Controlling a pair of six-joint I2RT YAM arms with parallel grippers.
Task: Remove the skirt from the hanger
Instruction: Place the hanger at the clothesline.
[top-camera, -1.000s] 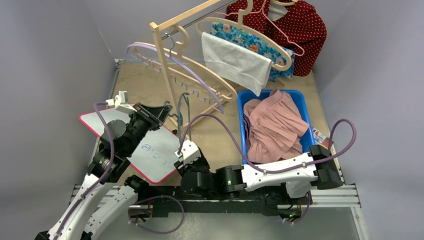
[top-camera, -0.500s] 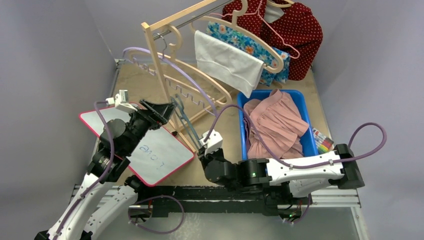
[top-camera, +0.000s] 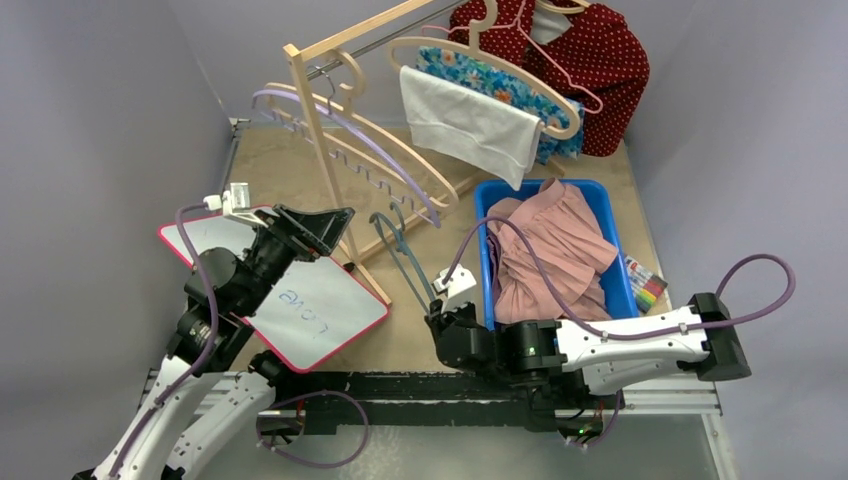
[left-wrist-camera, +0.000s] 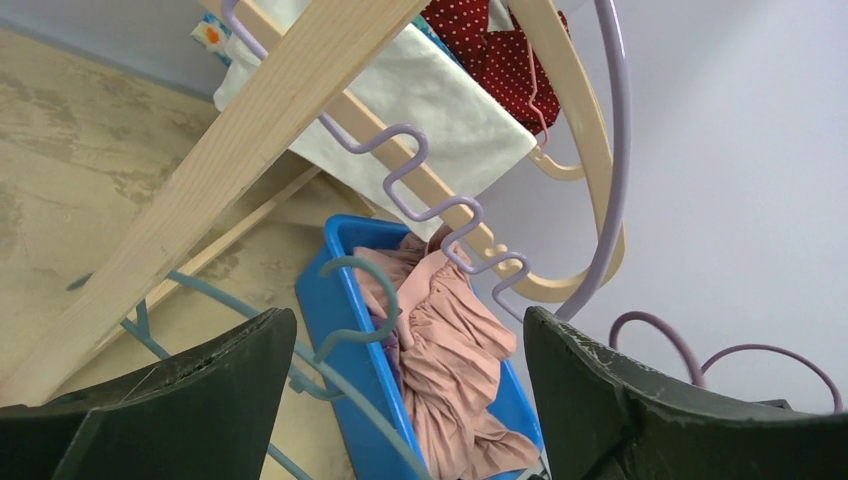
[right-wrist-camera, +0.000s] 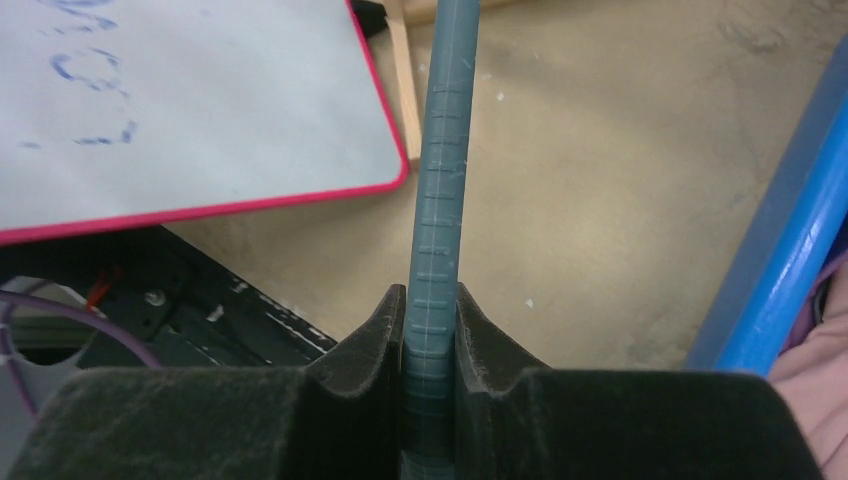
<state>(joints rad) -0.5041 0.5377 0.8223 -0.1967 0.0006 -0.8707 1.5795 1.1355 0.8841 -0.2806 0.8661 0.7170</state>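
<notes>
Left gripper (top-camera: 318, 226) above whiteboard (top-camera: 310, 300) edge, jaws wide apart, nothing between them. Rack post (top-camera: 318, 140) just beyond its fingertips. Teal hanger (top-camera: 402, 248) right of left fingers, apart from them, bare. It slants up from right gripper (right-wrist-camera: 432, 320), whose fingers are clamped on hanger shaft, pads tight on both sides. Pink skirt (top-camera: 550, 250) off hanger, crumpled in blue bin (top-camera: 481, 215), right of right fingers, not touching them. In left wrist view, skirt shows between left fingers, well beyond them.
</notes>
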